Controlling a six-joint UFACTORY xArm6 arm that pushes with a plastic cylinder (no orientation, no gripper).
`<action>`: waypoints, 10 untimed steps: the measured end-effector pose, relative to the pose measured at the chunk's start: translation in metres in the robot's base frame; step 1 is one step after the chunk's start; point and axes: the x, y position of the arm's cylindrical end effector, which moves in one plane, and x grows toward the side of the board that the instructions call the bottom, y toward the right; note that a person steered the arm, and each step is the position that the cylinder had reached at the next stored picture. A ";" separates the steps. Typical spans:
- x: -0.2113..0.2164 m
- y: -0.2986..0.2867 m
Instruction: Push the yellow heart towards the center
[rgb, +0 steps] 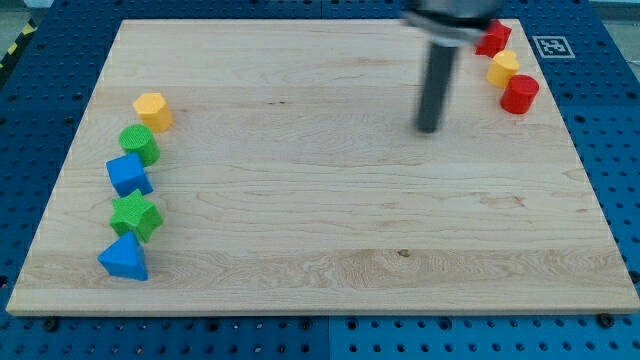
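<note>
**Operator:** Report the tool state and position.

**Arm:** I am carrying a plain rod, so there are no jaws to open and I am holding nothing. My tip (428, 127) is resting on the board (320, 250), in the upper right part, touching no block.

**Operator:** Locate the target.

**Arm:** The yellow heart (503, 67) is sitting near the top right corner, between the upper red block (493, 38) and the red cylinder (520, 94), touching or almost touching both.

**Operator:** State the governing relation.

**Arm:** The heart is lying to the right of my tip and slightly toward the top edge. The centre is lying the opposite way. I am judging that my tip needs to reach the heart's far, right side first.
</note>
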 end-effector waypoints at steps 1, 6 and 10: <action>0.023 0.091; -0.043 0.135; -0.097 0.130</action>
